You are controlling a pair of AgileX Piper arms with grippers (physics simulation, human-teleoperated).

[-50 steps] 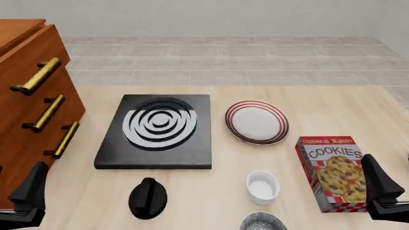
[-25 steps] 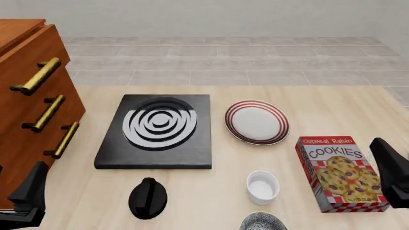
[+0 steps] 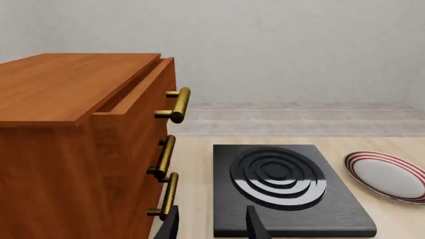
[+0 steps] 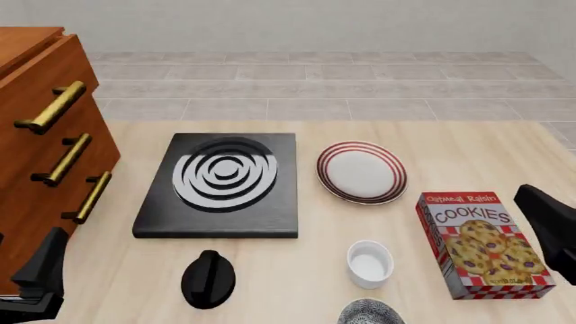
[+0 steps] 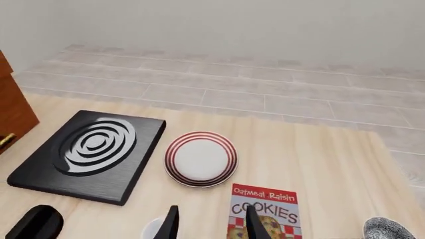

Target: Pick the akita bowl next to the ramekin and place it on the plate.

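Observation:
The akita bowl (image 4: 370, 313), dark outside and speckled inside, shows only partly at the table's near edge, just in front of the white ramekin (image 4: 370, 263). The red-ringed plate (image 4: 362, 171) lies farther back, behind the ramekin. My right gripper (image 4: 552, 231) hangs at the right edge, beside the cookie box and well right of the bowl. Its fingers (image 5: 172, 223) stand apart with nothing between them. The right wrist view looks down on the plate (image 5: 200, 159) and a sliver of the ramekin (image 5: 153, 229). My left gripper (image 4: 40, 275) rests open at the near left, beside the cabinet.
A black stove plate (image 4: 222, 183) sits left of the plate. A black knob-like object (image 4: 208, 278) lies in front of it. A cookie box (image 4: 483, 244) stands right of the ramekin. A wooden drawer cabinet (image 4: 45, 145) fills the left. Another speckled bowl (image 5: 386, 230) lies beyond the box.
My right gripper has lifted and drifted up and to the right, away from the cookie box's near corner. The left gripper and all objects stay put.

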